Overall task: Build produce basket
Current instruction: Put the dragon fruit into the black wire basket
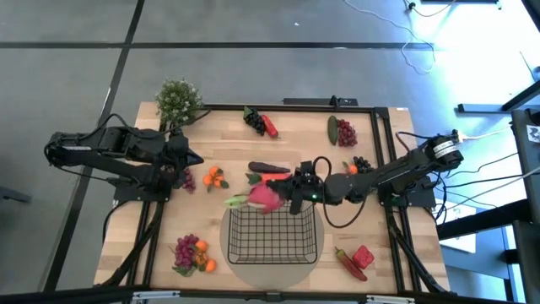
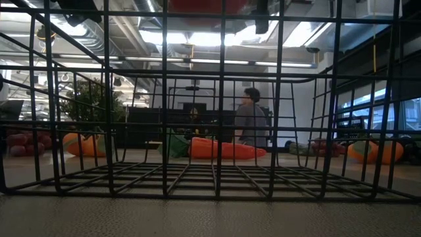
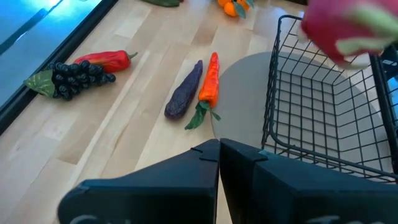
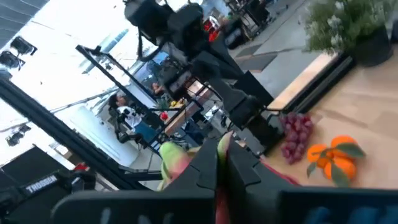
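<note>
The black wire basket [image 1: 274, 245] stands on a round grey mat at the table's near middle; it fills the low view [image 2: 217, 178]. My right gripper [image 1: 285, 192] is shut on a pink dragon fruit with green tips, above the basket's far rim. The dragon fruit also shows blurred in the left wrist view [image 3: 348, 28]. My left gripper [image 1: 192, 159] is shut and empty at the table's left, beside purple grapes [image 1: 187, 179]. A carrot [image 1: 268, 177] and a dark eggplant [image 1: 268, 167] lie just beyond the basket. My right gripper pinches the dragon fruit between its two fingers, which come level from the table's right side. In the right wrist view the fingers hide most of it; only a pink and green part [image 4: 169, 163] shows beside them. The dragon fruit is lifted clear, above the basket.
A potted plant [image 1: 177, 101] stands at the far left corner. Black grapes with a red pepper [image 1: 260, 122], a cucumber with red grapes [image 1: 339, 132], oranges [image 1: 215, 177], grapes with oranges [image 1: 192, 253] and red peppers [image 1: 359, 260] lie around the basket. A person [image 2: 250, 125] sits beyond the table.
</note>
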You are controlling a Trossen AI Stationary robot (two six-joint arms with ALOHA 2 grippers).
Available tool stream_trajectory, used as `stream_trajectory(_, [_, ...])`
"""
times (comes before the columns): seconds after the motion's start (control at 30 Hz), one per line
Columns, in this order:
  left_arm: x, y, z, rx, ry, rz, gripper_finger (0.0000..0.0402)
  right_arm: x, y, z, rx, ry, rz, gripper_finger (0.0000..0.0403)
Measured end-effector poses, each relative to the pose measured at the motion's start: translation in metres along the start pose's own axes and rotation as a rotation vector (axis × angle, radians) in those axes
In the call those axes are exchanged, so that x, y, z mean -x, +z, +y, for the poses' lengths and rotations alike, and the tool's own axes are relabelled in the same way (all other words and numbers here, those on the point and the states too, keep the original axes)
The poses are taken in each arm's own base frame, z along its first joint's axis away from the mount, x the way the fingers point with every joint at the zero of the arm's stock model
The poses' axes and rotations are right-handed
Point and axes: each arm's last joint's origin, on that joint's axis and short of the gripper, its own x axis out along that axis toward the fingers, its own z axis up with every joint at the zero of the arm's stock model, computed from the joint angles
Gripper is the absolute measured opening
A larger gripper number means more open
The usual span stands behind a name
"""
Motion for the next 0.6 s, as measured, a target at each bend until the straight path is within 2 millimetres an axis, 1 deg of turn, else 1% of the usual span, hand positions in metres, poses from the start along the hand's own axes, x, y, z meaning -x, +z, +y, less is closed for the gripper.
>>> stream_trajectory(0.13, [0.0,0.0,0.0,0.0,0.0,0.0,0.0,-0.007,-0.013,-0.007,-0.043,0.005,0.024,0.0])
stream_trajectory(0.3, [0.0,0.0,0.0,0.0,0.003,-0.001,0.0,-0.013,-0.025,-0.013,-0.069,0.06,0.039,0.0])
stream_trajectory(0.6, [0.0,0.0,0.0,-0.001,0.003,-0.001,0.0,-0.021,-0.05,-0.031,-0.075,0.022,0.123,0.0])
